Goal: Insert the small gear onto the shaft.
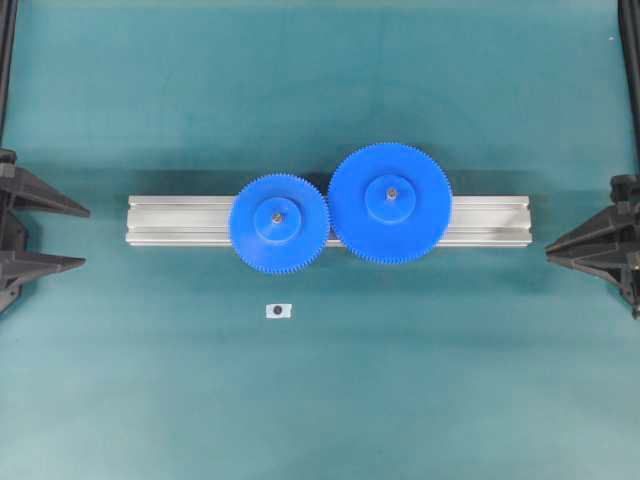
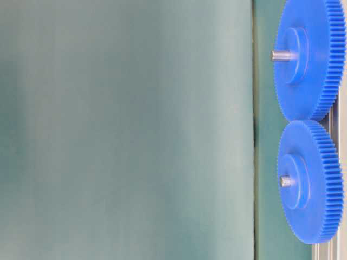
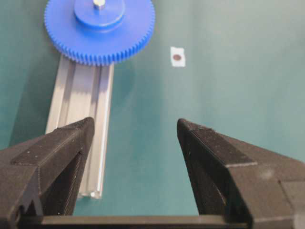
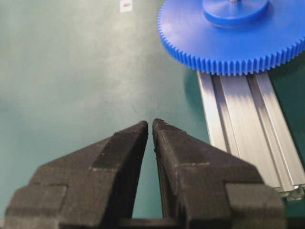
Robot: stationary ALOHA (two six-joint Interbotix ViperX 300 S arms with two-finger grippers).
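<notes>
The left end effector point(image 3: 135, 131) stands open and empty at the rail's point(image 1: 180, 220) left end, nearer than the closed right one point(image 4: 150, 126) to the small gear point(image 1: 279, 223), already seated over its upright shaft point(image 1: 277, 216).

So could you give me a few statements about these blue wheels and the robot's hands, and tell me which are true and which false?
1. The small gear already sits on a shaft. True.
2. The two gears lie apart on the bare mat. False: both sit over the aluminium rail, with the wider gear close beside the small one.
3. The left hand is open and holds nothing. True.
4. The right hand grips the small gear. False: its fingers are nearly together, empty.
5. A tiny white tag lies on the mat. True.
</notes>
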